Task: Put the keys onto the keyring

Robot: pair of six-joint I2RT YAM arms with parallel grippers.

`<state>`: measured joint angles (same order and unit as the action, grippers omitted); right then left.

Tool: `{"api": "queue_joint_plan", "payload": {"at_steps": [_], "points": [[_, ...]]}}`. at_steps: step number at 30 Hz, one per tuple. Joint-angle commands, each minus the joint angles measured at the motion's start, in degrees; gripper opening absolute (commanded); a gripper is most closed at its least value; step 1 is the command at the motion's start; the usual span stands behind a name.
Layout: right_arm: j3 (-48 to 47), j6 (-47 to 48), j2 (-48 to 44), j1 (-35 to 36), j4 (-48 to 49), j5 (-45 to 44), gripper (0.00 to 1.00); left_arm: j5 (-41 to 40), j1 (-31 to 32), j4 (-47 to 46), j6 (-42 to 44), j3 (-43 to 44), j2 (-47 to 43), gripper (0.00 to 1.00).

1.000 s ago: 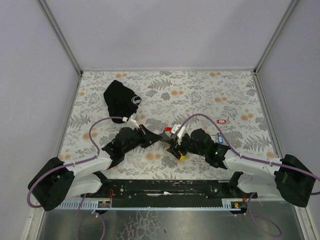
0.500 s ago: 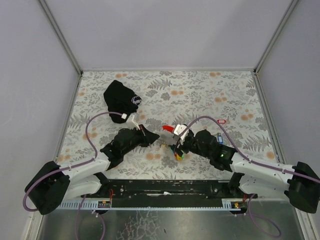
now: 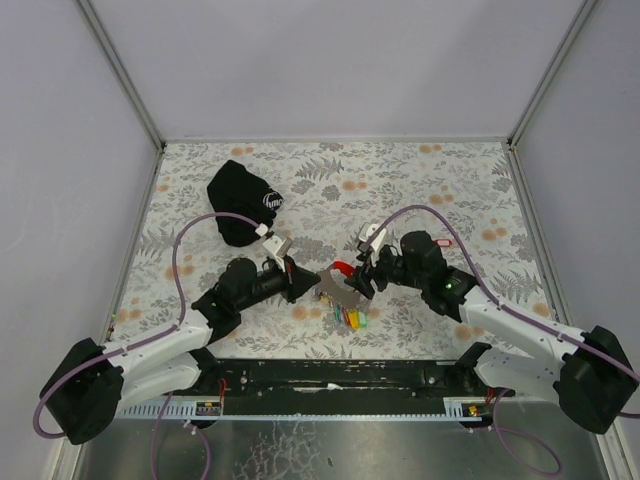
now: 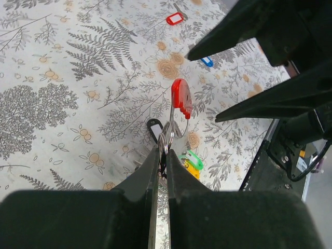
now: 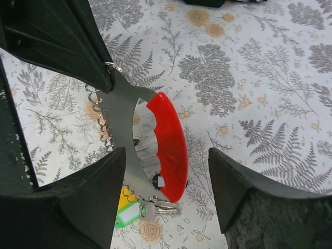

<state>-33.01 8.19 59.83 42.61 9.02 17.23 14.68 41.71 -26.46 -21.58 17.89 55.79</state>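
Red-handled tool (image 5: 168,145) meets the keyring (image 4: 167,137), pinched by the closed left gripper (image 4: 162,155); tagged keys (image 4: 191,162) bunch just beside it. The right gripper (image 5: 167,152), spread wide astride the tool, could tug the ring free.

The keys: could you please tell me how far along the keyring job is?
Seemingly done: the green-tagged key, yellow-tagged key and black-tagged key hang at the keyring. In hand: the left gripper is shut on it, the right gripper open around the red-handled piece. Left: the red-tagged key and blue-tagged key lie loose.
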Motion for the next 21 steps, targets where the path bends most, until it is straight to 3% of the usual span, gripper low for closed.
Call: {"api": "queue_joint_plan", "payload": {"at_steps": [1,8,11,14,18,19,21], "points": [[-4.2,0.3,3.4,-2.3,-0.3,10.0,0.7,4.9,0.2,-3.1,5.9,1.6,-2.3,0.0],[-6.0,1.7,7.8,-3.1,-1.7,16.1,0.67,6.8,0.2,-7.4,6.0,-0.5,-3.5,0.0],[-7.3,2.9,9.1,-3.1,-4.2,18.9,0.58,7.2,0.3,-8.5,5.8,-1.0,-3.5,0.0],[-9.1,4.4,10.3,-3.1,-7.0,20.2,0.45,7.4,0.3,-9.4,5.7,-1.6,-3.9,0.0],[-12.4,7.0,11.4,-3.1,-12.1,21.2,0.09,4.5,0.2,-7.6,5.2,-1.7,-5.0,0.01],[-13.4,7.8,11.8,-3.1,-13.6,20.7,0.02,3.8,0.2,-6.8,5.2,-1.7,-5.5,0.07],[-16.1,9.9,12.5,-3.0,-18.0,19.9,0.0,1.8,0.2,-5.3,4.8,-1.8,-6.4,0.24]]}}
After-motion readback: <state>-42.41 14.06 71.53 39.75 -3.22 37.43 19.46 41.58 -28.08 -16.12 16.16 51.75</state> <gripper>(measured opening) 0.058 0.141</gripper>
